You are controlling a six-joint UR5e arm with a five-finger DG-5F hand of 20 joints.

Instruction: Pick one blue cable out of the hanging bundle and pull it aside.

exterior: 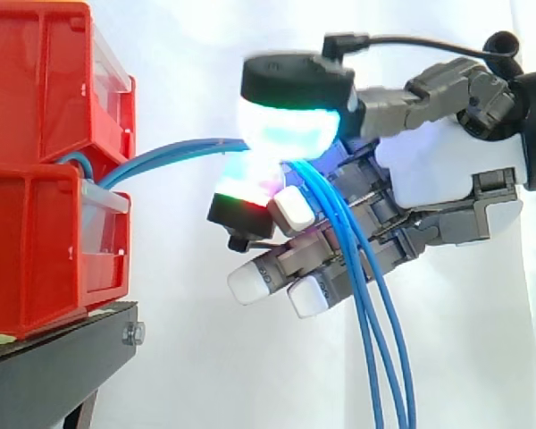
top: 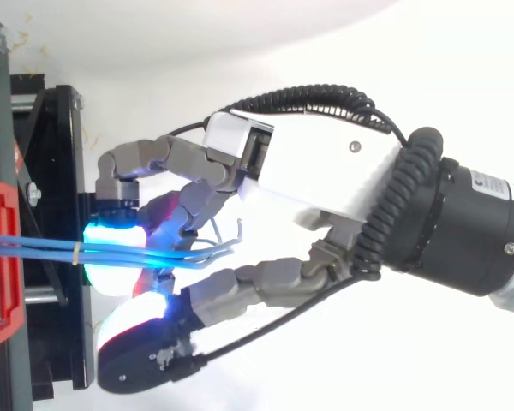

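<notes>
Reaching in from the right edge of the side view, the hand [exterior: 433, 170] has its fingers curled and is closed on the blue cables [exterior: 161, 157]. The strands pass between two of its pads [exterior: 290, 125]: a large one above that glows white and cyan, and a smaller one below and to the left that shows red and green. Other fingers bend underneath, lower in the frame, with white tips.

The blue cables come out at the left of the frame, from the gap between the two stacked red bins [exterior: 45, 107], and run rightward, rising a little, to the pinch near the upper middle. Beyond it, several strands drape over the bent fingers and hang to the bottom edge, right of centre. How many strands are actually clamped cannot be told.

In the top view, the hand [top: 317, 171] enters from the right and its tips meet at centre left, just beside the black stand [top: 56, 171]. The strands [top: 34, 248] cross from the left edge into the blue glow there. A white curtain [exterior: 205, 375] fills the background.
</notes>
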